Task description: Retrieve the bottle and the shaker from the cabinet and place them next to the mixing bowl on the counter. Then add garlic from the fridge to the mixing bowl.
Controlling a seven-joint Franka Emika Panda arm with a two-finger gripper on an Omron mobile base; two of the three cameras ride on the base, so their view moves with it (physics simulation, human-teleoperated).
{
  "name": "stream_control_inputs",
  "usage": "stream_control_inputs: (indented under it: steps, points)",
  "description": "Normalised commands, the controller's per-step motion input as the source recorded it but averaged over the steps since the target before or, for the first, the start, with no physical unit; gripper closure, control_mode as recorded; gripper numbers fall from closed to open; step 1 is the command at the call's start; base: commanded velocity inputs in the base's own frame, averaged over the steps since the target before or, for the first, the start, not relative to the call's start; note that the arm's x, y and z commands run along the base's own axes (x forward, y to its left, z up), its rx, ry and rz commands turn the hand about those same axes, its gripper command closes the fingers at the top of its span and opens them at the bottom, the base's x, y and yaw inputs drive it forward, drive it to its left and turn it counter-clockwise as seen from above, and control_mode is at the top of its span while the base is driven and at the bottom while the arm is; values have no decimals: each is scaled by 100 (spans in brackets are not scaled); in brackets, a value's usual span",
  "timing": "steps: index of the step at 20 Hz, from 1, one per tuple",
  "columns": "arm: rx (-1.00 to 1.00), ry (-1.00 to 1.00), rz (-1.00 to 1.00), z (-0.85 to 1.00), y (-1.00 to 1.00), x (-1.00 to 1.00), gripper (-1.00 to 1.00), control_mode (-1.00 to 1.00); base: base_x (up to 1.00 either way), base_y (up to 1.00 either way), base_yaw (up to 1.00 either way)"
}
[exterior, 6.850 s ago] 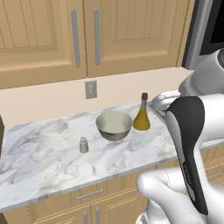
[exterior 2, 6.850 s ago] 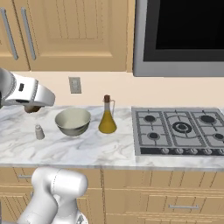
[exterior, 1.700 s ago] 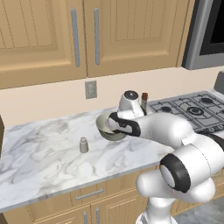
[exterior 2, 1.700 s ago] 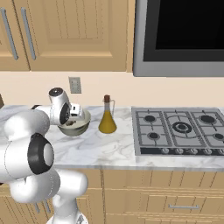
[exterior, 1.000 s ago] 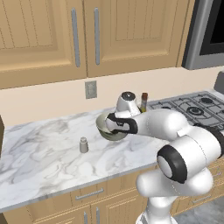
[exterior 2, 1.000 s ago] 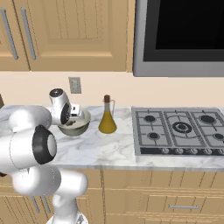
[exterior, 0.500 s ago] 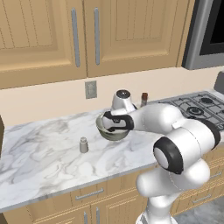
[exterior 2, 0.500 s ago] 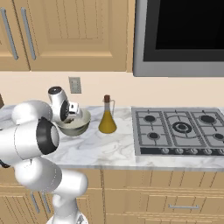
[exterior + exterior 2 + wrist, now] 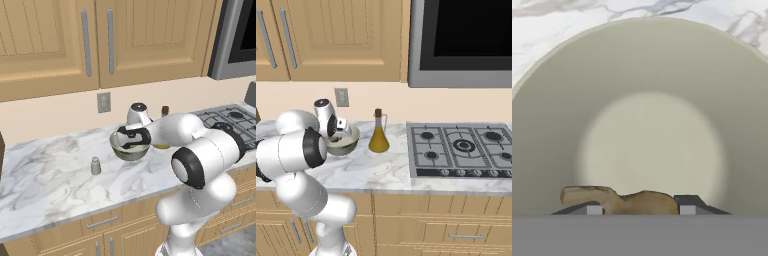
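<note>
The silver-grey mixing bowl (image 9: 123, 152) stands on the white marble counter (image 9: 50, 175). My gripper (image 9: 131, 138) hangs just over the bowl's opening, pointing down into it. In the hand view the bowl's pale inside (image 9: 647, 115) lies right below, and my gripper (image 9: 639, 204) is shut on a lumpy tan piece of garlic (image 9: 612, 198). The bottle (image 9: 378, 138) of yellow-olive liquid stands just right of the bowl (image 9: 349, 140); its stopper (image 9: 165, 110) peeks over my arm. The tiny grey shaker (image 9: 95, 166) stands left of the bowl.
A gas hob (image 9: 461, 147) takes up the counter's right part, under a dark microwave (image 9: 466, 40). Panelled wall cabinets with grey bar handles (image 9: 95, 40) hang above. A wall outlet (image 9: 104, 102) sits behind the bowl. Tan drawers (image 9: 102, 222) run below the worktop.
The hand has shifted a little left over the bowl, with the arm folding closer. Its grip on the garlic is unchanged; bottle, shaker and bowl stay put.
</note>
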Motion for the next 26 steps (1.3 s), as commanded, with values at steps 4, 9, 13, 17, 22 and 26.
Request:
stream_control_inputs:
  steps: [4,9,13,17,22,26]
  points:
    - [0,4,-1,-13,0,0,100,-100,0,0,0]
    - [0,2,-1,-8,0,0,100,-100,0,0,0]
    - [0,0,-1,-6,0,0,100,-100,0,0,0]
    - [0,0,0,0,0,0,100,-100,0,0,0]
    - [0,0,0,0,0,0,-100,-100,0,0,0]
    - [0,0,0,0,0,0,-100,-100,0,0,0]
